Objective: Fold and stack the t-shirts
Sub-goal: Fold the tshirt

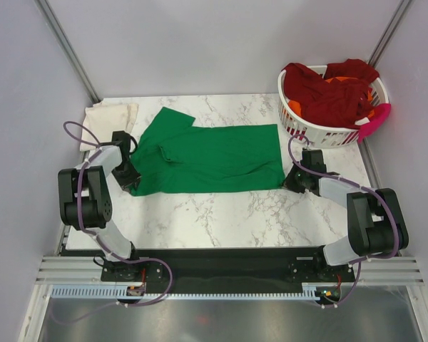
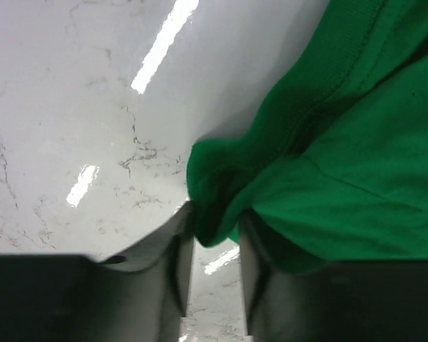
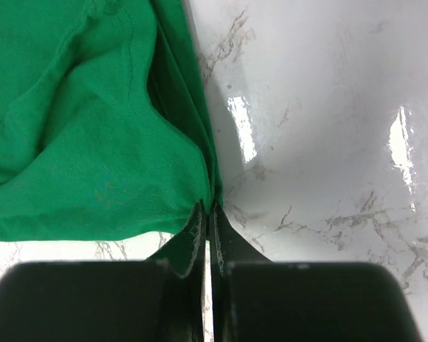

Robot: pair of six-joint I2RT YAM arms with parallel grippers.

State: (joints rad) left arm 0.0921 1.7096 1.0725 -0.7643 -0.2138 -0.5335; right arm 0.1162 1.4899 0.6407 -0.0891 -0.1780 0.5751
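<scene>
A bright green t-shirt (image 1: 214, 158) lies spread flat on the marble table (image 1: 221, 214), collar end to the left. My left gripper (image 1: 132, 178) is at the shirt's near-left corner. In the left wrist view its jaws (image 2: 215, 224) stand partly open, with a bunched fold of the green cloth (image 2: 357, 164) between the fingertips. My right gripper (image 1: 294, 178) sits at the near-right corner. There its jaws (image 3: 207, 208) are shut on the edge of the green cloth (image 3: 71, 142). A cream t-shirt (image 1: 110, 114) lies folded at the far left.
A white slatted basket (image 1: 321, 132) at the far right corner holds dark red t-shirts (image 1: 335, 92) and a bit of orange cloth (image 1: 294, 108). Something pink (image 1: 374, 121) hangs over its right rim. Grey walls close in the table on three sides.
</scene>
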